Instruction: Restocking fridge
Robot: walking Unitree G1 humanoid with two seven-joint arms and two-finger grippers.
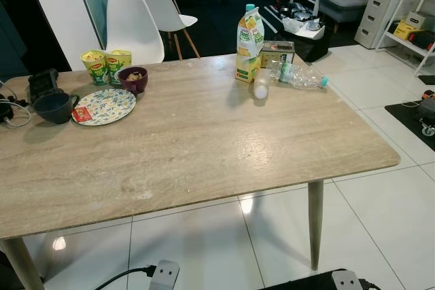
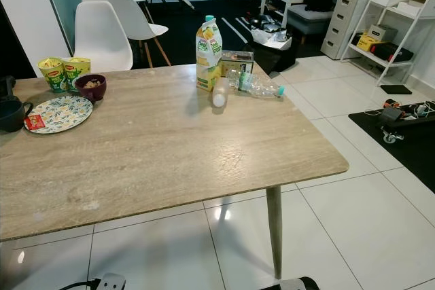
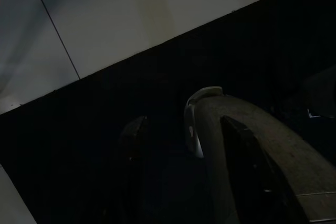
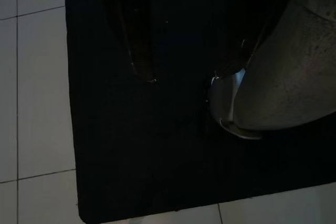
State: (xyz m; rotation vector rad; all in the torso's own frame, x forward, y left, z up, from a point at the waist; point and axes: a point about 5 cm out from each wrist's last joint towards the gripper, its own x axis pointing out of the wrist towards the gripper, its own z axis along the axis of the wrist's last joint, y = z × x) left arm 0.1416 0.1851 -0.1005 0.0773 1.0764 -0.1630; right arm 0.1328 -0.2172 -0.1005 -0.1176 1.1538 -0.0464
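Ahead, a tall green-and-yellow juice carton (image 1: 249, 44) stands upright at the far edge of the pale wooden table (image 1: 204, 147), a clear plastic bottle (image 1: 300, 75) lying just beside it. Both grippers hang idle over dark matting, left gripper (image 3: 184, 177) and right gripper (image 4: 184, 69) with fingers apart.

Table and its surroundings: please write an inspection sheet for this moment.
Surface: wooden table, pale marks.
Job's things: juice carton upright; small white bottle, clear bottle lying and box beside it.
Clutter: patterned plate, purple bowl, two yellow cups, dark mug.
Tools: left tool and right tool hang over dark mat, apart.
Cables: black ones on robot's own arms.
Surroundings: white chairs, drawers.
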